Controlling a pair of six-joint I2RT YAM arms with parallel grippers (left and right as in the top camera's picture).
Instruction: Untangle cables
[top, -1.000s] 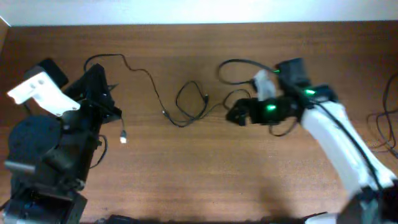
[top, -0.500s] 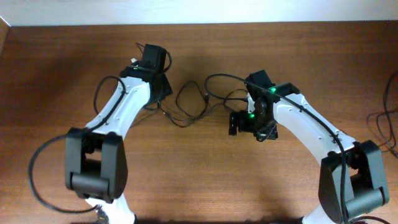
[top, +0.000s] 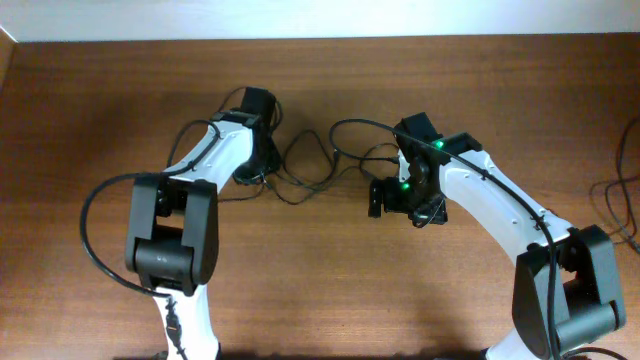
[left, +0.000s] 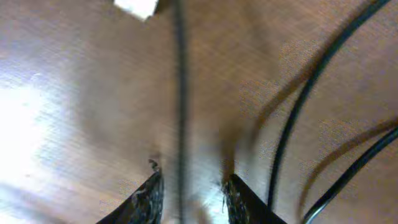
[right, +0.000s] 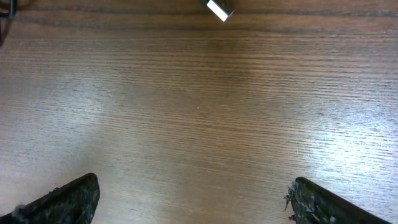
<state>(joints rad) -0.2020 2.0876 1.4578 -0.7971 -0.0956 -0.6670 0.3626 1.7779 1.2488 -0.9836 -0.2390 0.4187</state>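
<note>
The cables (top: 330, 160) are thin black cords lying as loose overlapping loops at the table's middle, between my two arms. My left gripper (top: 255, 172) is down at the left end of the loops. In the left wrist view its fingers (left: 193, 199) stand a little apart, astride one blurred cord (left: 180, 112) without pinching it. Two more cords (left: 298, 118) run to its right, and a white plug end (left: 137, 6) lies ahead. My right gripper (top: 378, 197) is just right of the loops. Its jaws (right: 196, 199) are wide open over bare wood, with a small plug end (right: 219, 9) ahead.
Thicker black cables (top: 618, 190) hang at the table's right edge. The table's far edge meets a white wall (top: 320, 20). The left arm's own cable (top: 95, 230) loops out to its left.
My left arm has swung from the table's left side out to the left end of the cables. My right arm moved down, then stayed still.
</note>
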